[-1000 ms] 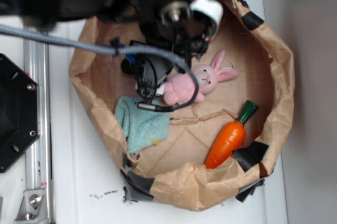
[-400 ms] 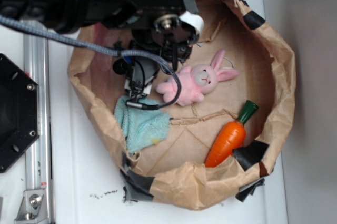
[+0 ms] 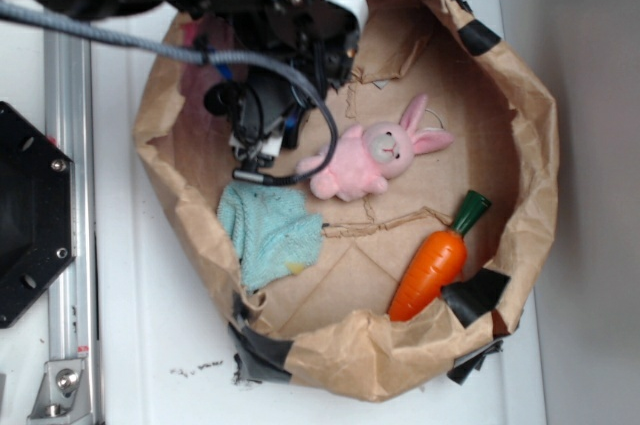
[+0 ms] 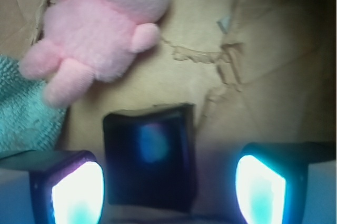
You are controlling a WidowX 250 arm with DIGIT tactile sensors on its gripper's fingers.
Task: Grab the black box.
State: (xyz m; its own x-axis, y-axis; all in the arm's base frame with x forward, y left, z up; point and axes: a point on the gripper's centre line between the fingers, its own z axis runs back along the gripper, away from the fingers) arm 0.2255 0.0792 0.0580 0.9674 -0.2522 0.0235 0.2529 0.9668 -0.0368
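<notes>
The black box (image 4: 150,155), a glossy dark squarish packet, lies on the brown paper floor in the wrist view. My gripper (image 4: 168,187) is open over it. The box sits between the two lit fingertips, close to the left pad (image 4: 76,192) and with a gap to the right pad (image 4: 260,190). In the exterior view the arm and gripper (image 3: 265,125) hang over the back left of the paper bag (image 3: 530,145) and hide the box.
A pink plush bunny (image 3: 375,157) lies mid-bag, just beyond the box in the wrist view, where the bunny (image 4: 100,34) fills the upper left. A teal cloth (image 3: 270,235) lies front left, a toy carrot (image 3: 432,265) front right. A black hexagonal plate (image 3: 30,215) lies outside on the left.
The arm has moved up and to the left in the exterior view, off the bunny, which now shows whole. The bunny has not shifted since 0.4 s ago.
</notes>
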